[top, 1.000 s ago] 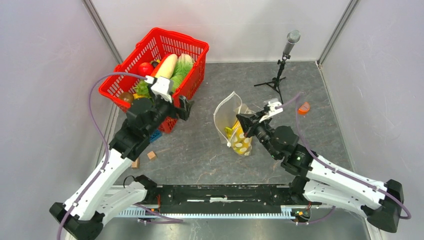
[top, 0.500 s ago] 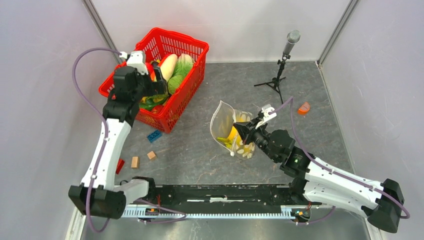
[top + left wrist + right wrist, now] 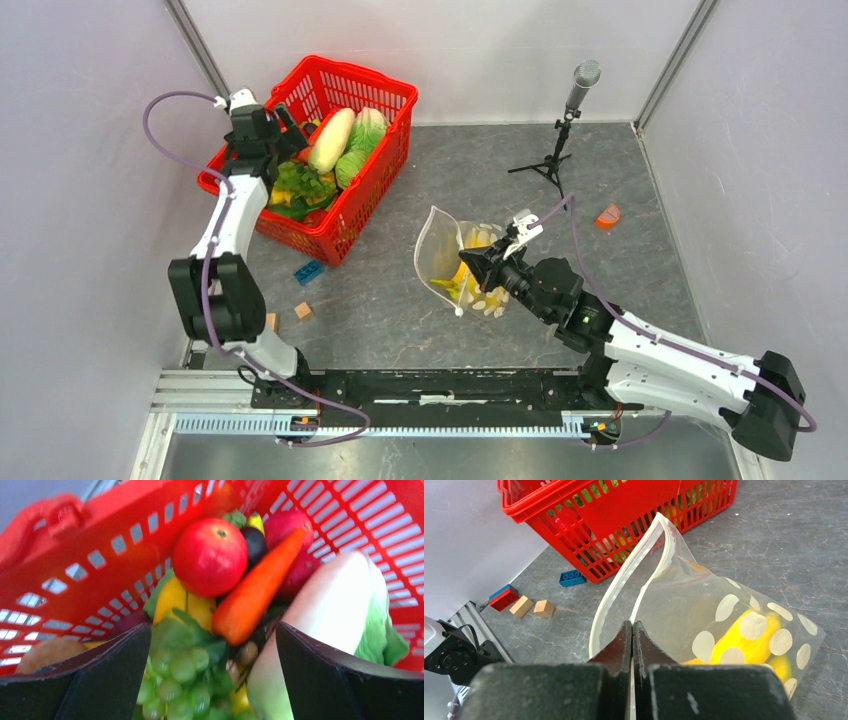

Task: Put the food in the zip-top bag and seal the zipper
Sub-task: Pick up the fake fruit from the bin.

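Observation:
The zip-top bag (image 3: 448,262) lies mid-table, clear with white dots, its mouth gaping toward the basket. My right gripper (image 3: 478,262) is shut on the zipper (image 3: 624,580) edge of that bag (image 3: 704,605), fingertips (image 3: 631,626) pinching one lip. Yellow food (image 3: 744,640) sits inside the bag. My left gripper (image 3: 288,125) hangs open over the red basket, nothing between its fingers (image 3: 212,680). Below it lie more food: a red tomato (image 3: 210,557), an orange carrot (image 3: 255,590), green grapes (image 3: 180,680) and a white radish (image 3: 325,625).
The red basket (image 3: 375,100) stands at the back left against the wall. A blue brick (image 3: 308,271) and wooden cubes (image 3: 303,310) lie in front of it. A microphone on a tripod (image 3: 570,110) stands at the back right, an orange piece (image 3: 607,214) beside it.
My left arm has swung from the basket's front side down and back over its left rear, still open. The right gripper has drawn the bag slightly left and lower.

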`<state>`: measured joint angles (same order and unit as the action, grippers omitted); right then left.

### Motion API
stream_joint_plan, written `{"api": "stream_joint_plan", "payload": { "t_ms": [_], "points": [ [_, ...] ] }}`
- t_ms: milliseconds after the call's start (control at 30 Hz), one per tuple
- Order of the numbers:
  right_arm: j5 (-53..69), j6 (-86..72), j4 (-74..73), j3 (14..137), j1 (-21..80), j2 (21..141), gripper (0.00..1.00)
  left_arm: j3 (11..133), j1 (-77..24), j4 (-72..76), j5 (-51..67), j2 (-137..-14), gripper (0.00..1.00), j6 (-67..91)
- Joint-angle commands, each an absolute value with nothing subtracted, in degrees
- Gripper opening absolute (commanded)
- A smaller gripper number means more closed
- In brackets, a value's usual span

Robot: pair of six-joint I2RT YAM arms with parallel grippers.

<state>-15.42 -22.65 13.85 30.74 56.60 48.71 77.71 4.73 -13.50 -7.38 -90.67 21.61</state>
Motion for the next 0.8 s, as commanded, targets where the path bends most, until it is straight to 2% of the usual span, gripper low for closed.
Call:
{"api": "stream_joint_plan", "payload": {
  "t_ms": [0, 500, 600, 767],
  "points": [
    [-14.4, -22.6, 17.1, 33.3, 56.7, 49.4, 0.00, 85.3, 5.0, -6.8, -14.6, -95.9, 1.00, 25.6],
    [-14.4, -22.6, 17.6, 34.5, 56.7, 52.5, 0.00, 99.5, 5.0, -13.0, -10.1, -116.1, 0.98, 23.8],
    [-14.7, -22.7, 17.6, 34.7, 56.6, 52.7, 0.00, 98.9, 5.0, -14.3, -10.4, -116.2, 0.89, 23.6],
    [-14.6, -23.1, 17.4, 34.9, 56.6, 52.8, 0.00, 90.6, 5.0, -7.6, -10.2, -109.3, 0.63, 23.4]
  ]
}}
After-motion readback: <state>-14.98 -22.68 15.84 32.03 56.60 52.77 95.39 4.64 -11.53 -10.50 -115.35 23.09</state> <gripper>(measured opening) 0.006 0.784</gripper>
